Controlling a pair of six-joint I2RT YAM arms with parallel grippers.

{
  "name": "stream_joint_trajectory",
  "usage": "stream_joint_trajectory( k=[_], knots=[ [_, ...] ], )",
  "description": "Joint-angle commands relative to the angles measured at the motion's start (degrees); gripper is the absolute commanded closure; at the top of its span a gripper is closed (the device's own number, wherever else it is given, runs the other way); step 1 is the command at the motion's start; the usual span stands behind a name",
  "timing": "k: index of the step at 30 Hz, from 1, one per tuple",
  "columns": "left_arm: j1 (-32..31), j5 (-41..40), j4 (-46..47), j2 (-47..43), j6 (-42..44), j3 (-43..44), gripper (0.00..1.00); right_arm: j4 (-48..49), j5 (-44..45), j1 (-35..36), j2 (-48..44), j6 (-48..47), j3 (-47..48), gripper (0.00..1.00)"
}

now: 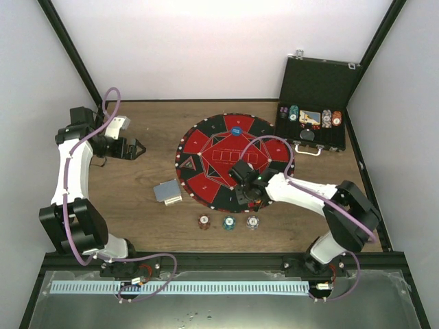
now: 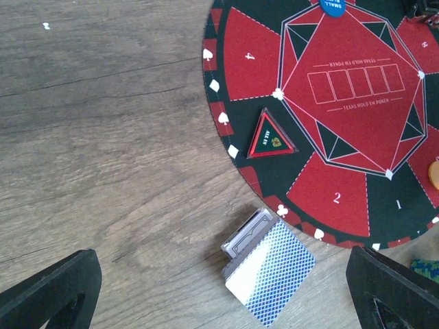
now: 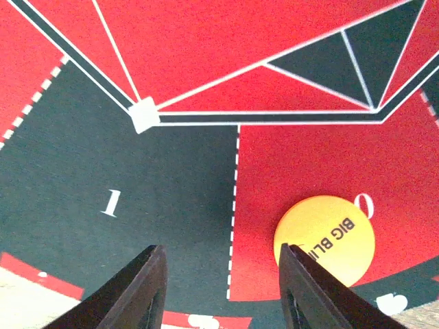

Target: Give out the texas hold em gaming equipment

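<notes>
You are holding the right end effector (image 3: pixel 223 291) low over the mat (image 3: pixel 171 185), its fingers standing wide with nothing between them. The orange disc (image 3: pixel 324 240), marked Big Blind, is lying flat on a red sector near the mat's edge, partly hidden behind one finger; I cannot tell whether they are touching. Judging this as the setting-out of that disc, you should be rising straight up, so the finger is not dragging it off its sector. The left end effector (image 1: pixel 137 148) is waiting wide open and empty over the surface (image 1: pixel 137 219), well apart from the mat.

Counting: one orange disc, one blue disc (image 1: pixel 236 131) on the mat's far side, one deck of cards (image 1: pixel 168 192) beside the mat, and three stacks of chips (image 1: pixel 229 221) sitting in a row on the surface. More chips are sitting in the case (image 1: pixel 319 82), too small to count.
</notes>
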Motion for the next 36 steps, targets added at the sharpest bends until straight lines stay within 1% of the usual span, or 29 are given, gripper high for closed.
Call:
stream_joint_trajectory(
  k=[1, 4, 7, 11, 16, 26, 32, 36],
  knots=[
    [0.22, 2.52, -0.28, -0.57, 0.85, 0.15, 0.00, -3.45, 1.91, -0.28, -3.18, 0.34, 2.56, 0.50],
    [0.20, 2.80, -0.47, -0.40, 1.03, 0.81, 0.00, -4.52, 3.18, -1.85, -3.65, 1.24, 0.49, 0.41],
    [0.21, 3.24, -0.67, 0.05, 1.10, 1.35, 0.00, -3.00, 2.54, -4.26, -4.51, 1.10, -2.54, 0.39],
    [0.25, 3.28, -1.02, 0.51, 1.09, 2.10, 0.00, -0.29, 0.87, -6.37, -4.38, -0.13, -5.03, 0.39],
    [0.20, 2.89, -1.56, 0.62, 1.26, 3.12, 0.00, 2.02, -0.40, -6.81, -1.21, -1.27, -5.86, 0.40],
    [0.25, 2.39, -2.04, 0.31, 1.22, 4.18, 0.00, 3.49, -0.45, -8.51, 3.16, -2.52, -4.56, 0.40],
    [0.20, 2.48, -1.65, 0.53, 0.57, 4.40, 0.00, 3.86, 0.31, -13.58, 3.98, -1.91, -5.52, 0.47],
    [0.23, 2.53, -1.35, 0.68, 0.27, 4.26, 0.00, 4.15, 1.86, -14.56, 4.37, -2.93, -4.25, 0.48]
  ],
)
